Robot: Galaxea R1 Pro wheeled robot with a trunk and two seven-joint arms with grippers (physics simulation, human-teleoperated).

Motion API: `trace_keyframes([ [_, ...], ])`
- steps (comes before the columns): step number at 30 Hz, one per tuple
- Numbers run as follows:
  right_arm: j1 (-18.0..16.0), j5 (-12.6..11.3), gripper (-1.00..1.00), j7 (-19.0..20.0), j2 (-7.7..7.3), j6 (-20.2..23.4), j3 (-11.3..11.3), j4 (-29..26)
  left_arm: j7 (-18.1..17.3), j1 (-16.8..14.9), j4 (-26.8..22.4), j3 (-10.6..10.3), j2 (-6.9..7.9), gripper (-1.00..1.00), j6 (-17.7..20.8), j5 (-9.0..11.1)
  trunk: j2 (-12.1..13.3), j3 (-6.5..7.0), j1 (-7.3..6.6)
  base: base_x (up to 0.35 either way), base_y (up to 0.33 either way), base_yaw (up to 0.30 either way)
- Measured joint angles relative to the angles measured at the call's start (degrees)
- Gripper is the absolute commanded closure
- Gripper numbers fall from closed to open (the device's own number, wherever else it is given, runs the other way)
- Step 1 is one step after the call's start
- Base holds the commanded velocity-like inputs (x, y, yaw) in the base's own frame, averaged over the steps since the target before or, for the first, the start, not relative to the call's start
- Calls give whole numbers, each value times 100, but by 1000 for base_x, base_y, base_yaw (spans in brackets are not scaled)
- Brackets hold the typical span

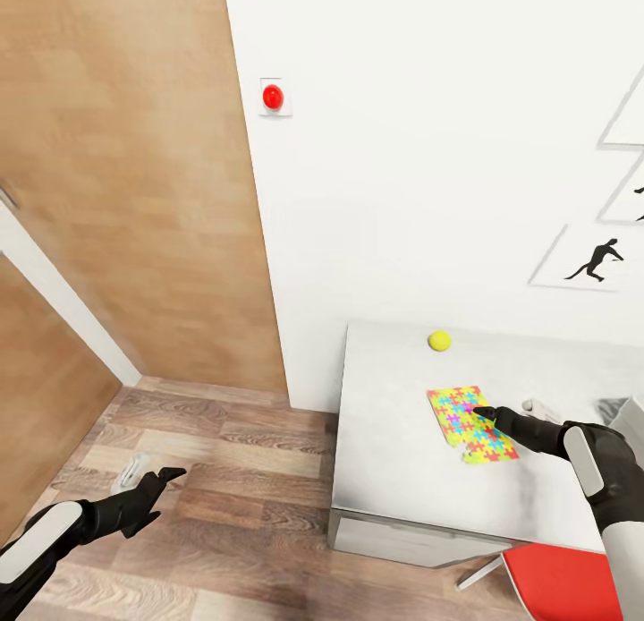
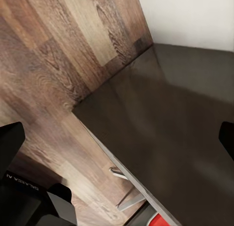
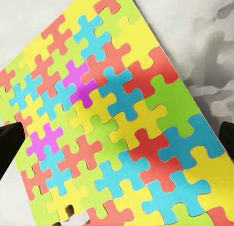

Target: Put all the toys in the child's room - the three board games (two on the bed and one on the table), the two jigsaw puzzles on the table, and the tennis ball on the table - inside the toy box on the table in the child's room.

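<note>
Right pincer spread wide over unlabelled jigsaw puzzle; left pincer apart too.

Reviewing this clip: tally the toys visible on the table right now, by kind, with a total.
Jigsaw puzzle: 1
Tennis ball: 1
Board games: 0
Total toys in view on the table: 2
</note>
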Motion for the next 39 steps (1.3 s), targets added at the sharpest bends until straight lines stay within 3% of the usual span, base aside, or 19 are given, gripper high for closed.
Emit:
trace_keyframes([
  [39, -1, -1, -100, -1, 0, 0, 0, -8, -3, 1, -1, 4, 2, -100, 0, 0, 0, 122, 0, 0, 0, 205],
])
